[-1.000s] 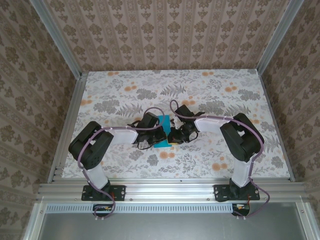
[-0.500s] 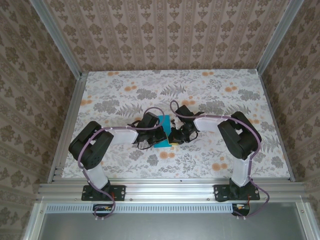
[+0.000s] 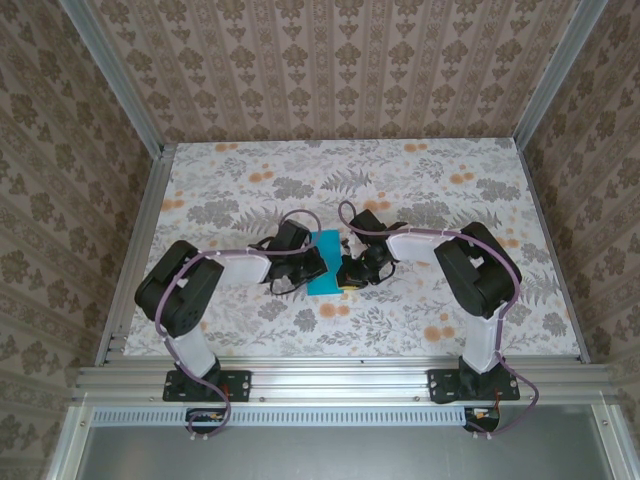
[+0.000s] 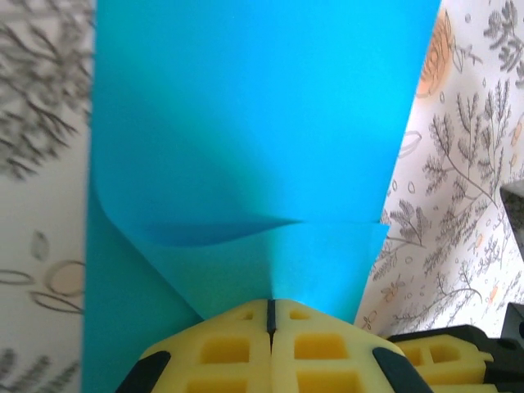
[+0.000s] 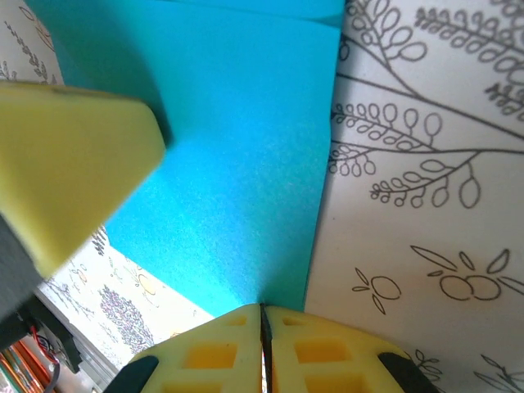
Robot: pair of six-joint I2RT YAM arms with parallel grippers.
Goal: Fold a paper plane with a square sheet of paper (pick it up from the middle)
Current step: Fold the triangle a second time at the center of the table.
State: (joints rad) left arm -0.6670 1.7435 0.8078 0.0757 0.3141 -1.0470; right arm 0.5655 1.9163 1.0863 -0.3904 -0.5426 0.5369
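The square sheet of paper (image 3: 326, 264) is bright teal and lies folded at the table's middle, between my two grippers. In the left wrist view the paper (image 4: 262, 123) shows a raised upper layer curling at its left edge. A small ridge runs down it into my left gripper (image 4: 270, 304), whose yellow fingers are shut on the near edge. From the right wrist, the paper (image 5: 237, 164) narrows to a corner that ends in my right gripper (image 5: 262, 308), also shut on it. A yellow fingertip (image 5: 74, 164) of the left gripper rests over the sheet's far side.
The floral-patterned table (image 3: 430, 180) stretches open behind and to both sides of the arms. Patterned walls with aluminium frame posts (image 3: 145, 200) close in the workspace. Both arms (image 3: 230, 268) meet at the centre, close together.
The left gripper has drawn back a little to the left, and more of the teal sheet shows between the two grippers. The right gripper has stayed in place.
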